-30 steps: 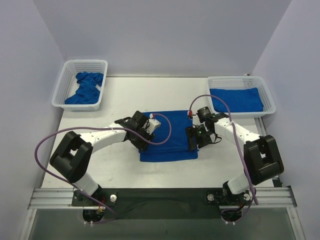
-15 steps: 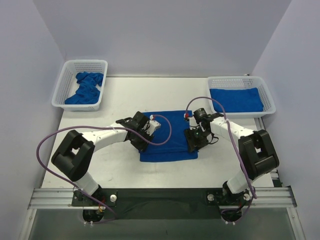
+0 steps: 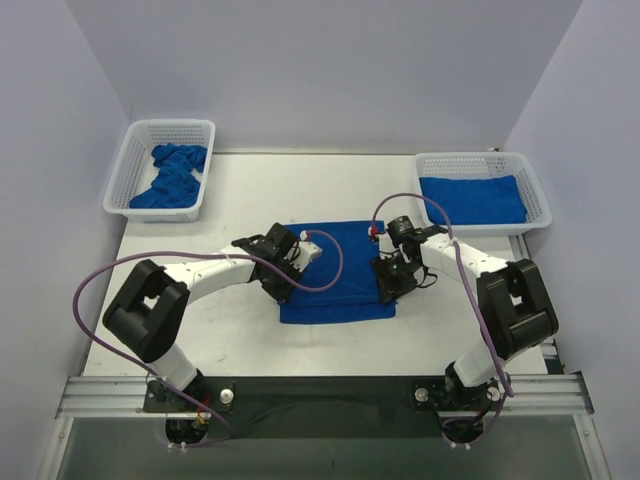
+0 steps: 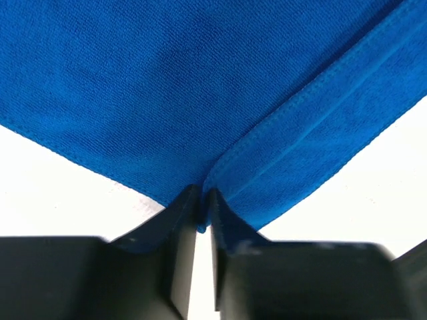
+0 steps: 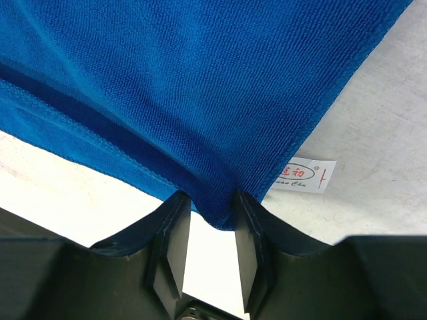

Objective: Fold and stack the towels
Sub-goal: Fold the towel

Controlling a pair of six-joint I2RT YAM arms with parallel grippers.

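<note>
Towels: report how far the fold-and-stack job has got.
Done: one folded towel lies flat in the right basket. In hand: the middle towel lies on the table with one layer folded over, and the left pincer and right pincer are each closing on an edge of it. Left: finishing that fold, moving it to the stack, then the crumpled towels in the left basket.

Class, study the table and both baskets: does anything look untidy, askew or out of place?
Only the left basket: its blue towels lie in a crumpled heap, unlike the flat folded towel in the right basket. The table towel lies flat, left gripper and right gripper each closing on an edge.
</note>
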